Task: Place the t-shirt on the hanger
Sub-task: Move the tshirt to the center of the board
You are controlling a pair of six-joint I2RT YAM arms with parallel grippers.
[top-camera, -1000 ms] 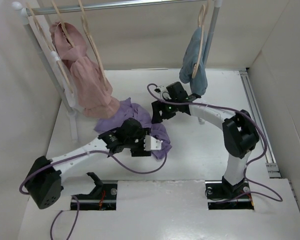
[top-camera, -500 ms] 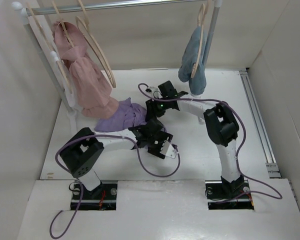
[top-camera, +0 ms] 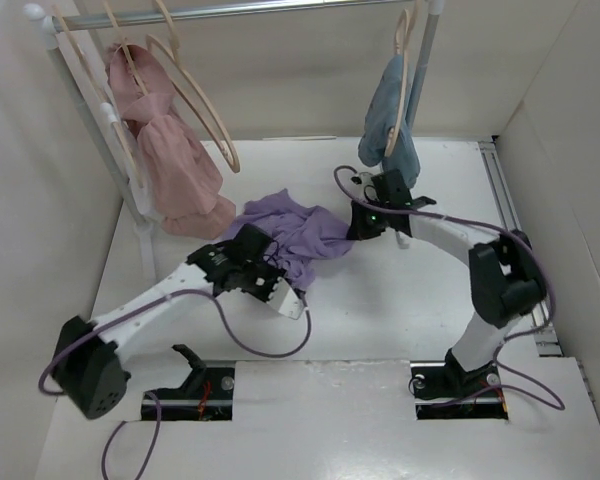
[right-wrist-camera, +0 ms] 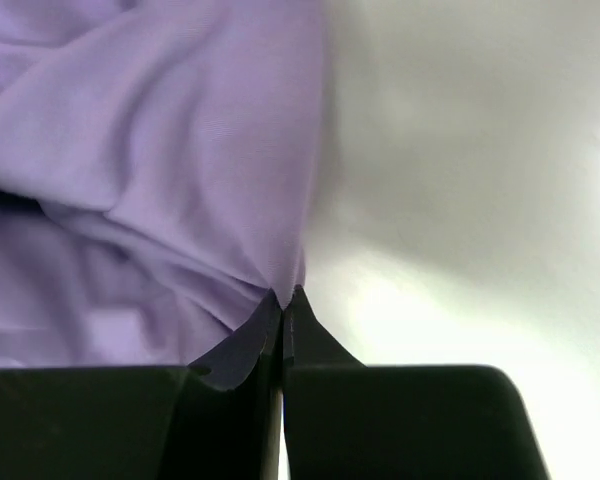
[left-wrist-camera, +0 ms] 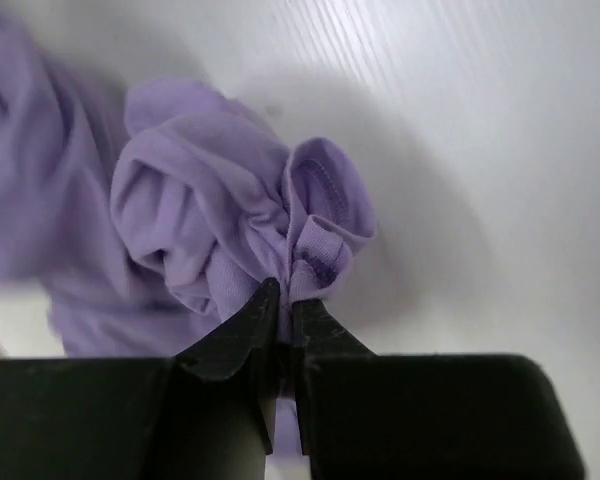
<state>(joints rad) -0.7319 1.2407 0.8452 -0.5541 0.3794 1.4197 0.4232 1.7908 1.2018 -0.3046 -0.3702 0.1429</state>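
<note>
The lavender t-shirt (top-camera: 298, 228) lies crumpled on the white table between the two arms. My left gripper (top-camera: 276, 268) is at its near edge and is shut on a bunched fold of the t-shirt (left-wrist-camera: 220, 210), its jaws pinching the hem. My right gripper (top-camera: 352, 238) is at the cloth's right edge and is shut on a thin edge of the t-shirt (right-wrist-camera: 160, 150). The bare tan hanger (top-camera: 231, 157) hangs tilted from the rail at the back left, above and left of the cloth, and neither gripper touches it.
A clothes rack rail (top-camera: 230, 10) runs across the back. A pink garment (top-camera: 175, 160) hangs on its own hanger at the left beside the white rack post (top-camera: 110, 150). A light-blue garment (top-camera: 388, 115) hangs just behind the right wrist. Enclosure walls stand on both sides.
Both grippers have gone from open to shut on the t-shirt. The right gripper moved right, and the left arm swung back out to the left. The cloth is now spread wider to the right.
</note>
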